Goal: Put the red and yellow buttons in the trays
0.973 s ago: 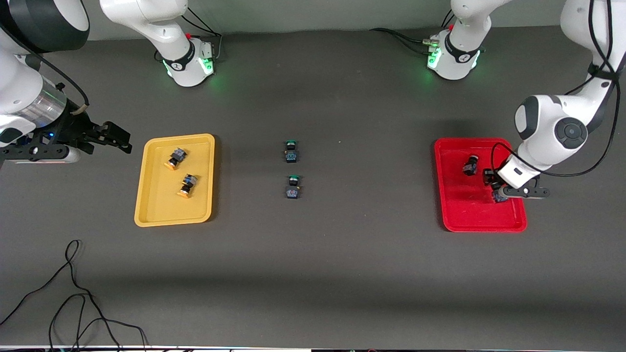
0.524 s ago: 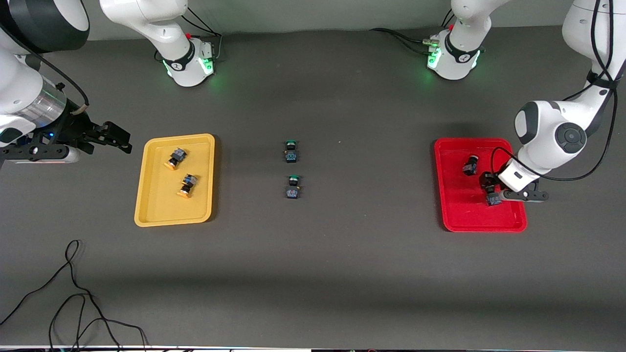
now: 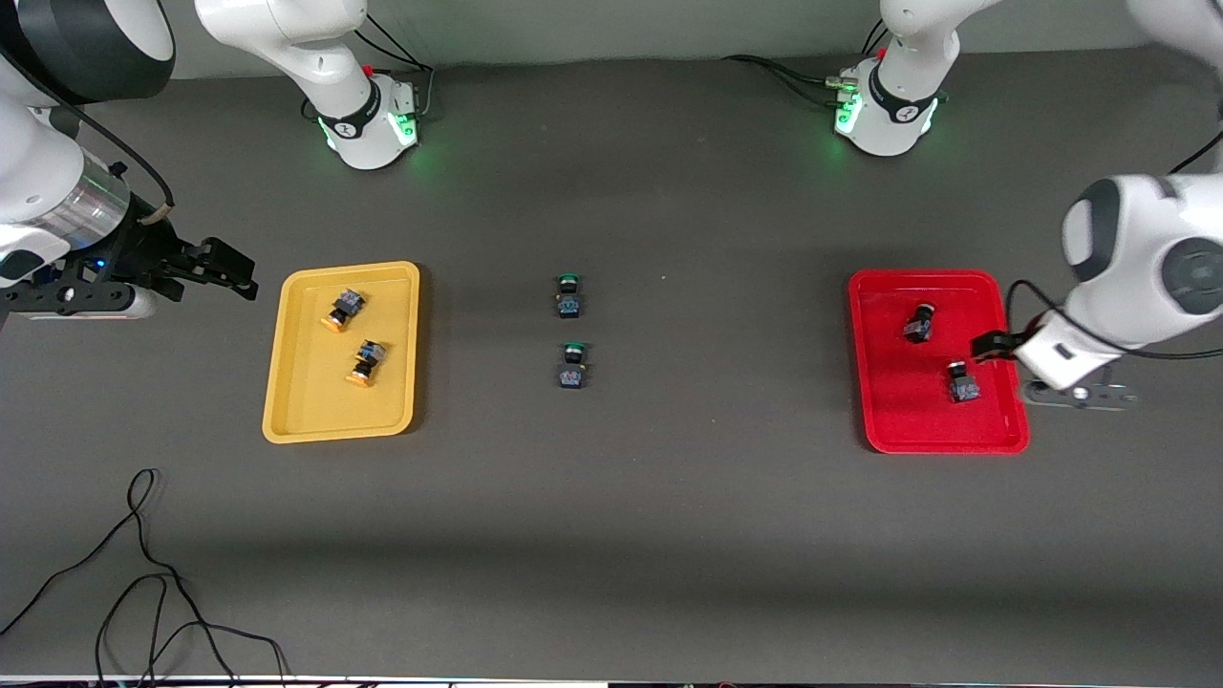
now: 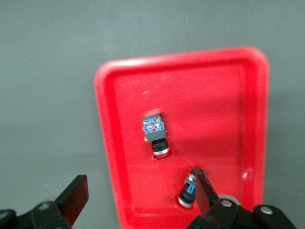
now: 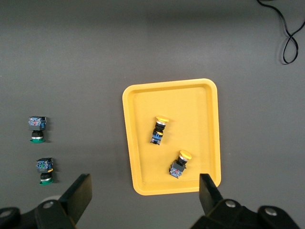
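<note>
The red tray (image 3: pixel 898 411) holds two red buttons (image 3: pixel 919 323) (image 3: pixel 960 380), both lying on their sides. My left gripper (image 3: pixel 994 346) is open and empty over the tray's rim at the left arm's end. In the left wrist view the gripper (image 4: pixel 140 195) spans that rim of the red tray (image 4: pixel 214 119), with the buttons (image 4: pixel 155 131) (image 4: pixel 188 191) inside it. The yellow tray (image 3: pixel 315 411) holds two yellow buttons (image 3: pixel 344 310) (image 3: pixel 365 363). My right gripper (image 3: pixel 215 268) waits open, up beside the yellow tray. The right wrist view shows it (image 5: pixel 144 200) above the yellow tray (image 5: pixel 200 124) and both buttons (image 5: pixel 159 130) (image 5: pixel 178 164).
Two green-capped buttons (image 3: pixel 569 294) (image 3: pixel 572 365) lie on the dark table midway between the trays; they also show in the right wrist view (image 5: pixel 36 128) (image 5: pixel 44 171). A black cable (image 3: pixel 143 573) loops on the table near the front camera at the right arm's end.
My left gripper has let go of the red button in the red tray, risen and drawn back toward the left arm's end. The button stays in the tray. The right arm has not moved.
</note>
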`<state>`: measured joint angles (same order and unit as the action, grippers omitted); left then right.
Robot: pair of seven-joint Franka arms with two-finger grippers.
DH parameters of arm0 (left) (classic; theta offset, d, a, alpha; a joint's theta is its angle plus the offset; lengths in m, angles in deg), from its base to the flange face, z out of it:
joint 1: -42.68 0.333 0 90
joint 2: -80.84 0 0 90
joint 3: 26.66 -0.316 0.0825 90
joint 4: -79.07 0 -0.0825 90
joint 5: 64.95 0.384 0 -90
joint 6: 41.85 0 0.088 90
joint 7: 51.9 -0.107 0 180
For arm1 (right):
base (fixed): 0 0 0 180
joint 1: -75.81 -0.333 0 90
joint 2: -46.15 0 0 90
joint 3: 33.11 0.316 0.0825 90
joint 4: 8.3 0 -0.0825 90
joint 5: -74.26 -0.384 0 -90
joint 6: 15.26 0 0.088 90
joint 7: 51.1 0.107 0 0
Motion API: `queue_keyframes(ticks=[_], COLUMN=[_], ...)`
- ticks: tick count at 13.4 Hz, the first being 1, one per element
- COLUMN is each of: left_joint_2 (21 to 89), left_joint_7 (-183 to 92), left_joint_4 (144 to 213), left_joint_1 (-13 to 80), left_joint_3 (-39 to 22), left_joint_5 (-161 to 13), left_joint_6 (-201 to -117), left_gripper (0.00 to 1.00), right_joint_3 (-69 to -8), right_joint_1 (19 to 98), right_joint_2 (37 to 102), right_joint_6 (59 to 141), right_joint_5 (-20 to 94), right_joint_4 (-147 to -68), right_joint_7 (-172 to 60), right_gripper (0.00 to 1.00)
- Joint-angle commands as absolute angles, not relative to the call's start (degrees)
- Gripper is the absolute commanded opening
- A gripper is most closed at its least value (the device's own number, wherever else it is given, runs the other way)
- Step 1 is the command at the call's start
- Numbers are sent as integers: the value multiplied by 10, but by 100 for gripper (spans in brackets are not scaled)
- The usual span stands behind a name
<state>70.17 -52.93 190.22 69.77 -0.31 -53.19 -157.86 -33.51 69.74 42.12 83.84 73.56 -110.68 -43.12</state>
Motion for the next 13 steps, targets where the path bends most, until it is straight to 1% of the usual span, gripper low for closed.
queue_keyframes(ticks=[1, 5, 8, 13], left_joint_2=[694, 693, 692, 703], left_joint_7=[-527, -528, -538, -528], left_joint_4=[1803, 1701, 1655, 1640], left_joint_1=[690, 686, 687, 678], left_joint_3=[10, 21, 20, 25], left_joint_5=[-536, -541, -541, -543], left_joint_6=[-1475, -1369, -1334, -1308], left_gripper=[100, 100, 100, 100], right_joint_3=[-335, -335, -335, -335], right_joint_1=[697, 697, 697, 697], right_joint_2=[426, 427, 427, 428], right_joint_6=[832, 832, 832, 832], right_joint_5=[741, 741, 741, 741], right_joint_4=[-1095, -1096, -1096, -1095], right_joint_7=[-417, -417, -417, -417], right_gripper=[100, 100, 100, 100])
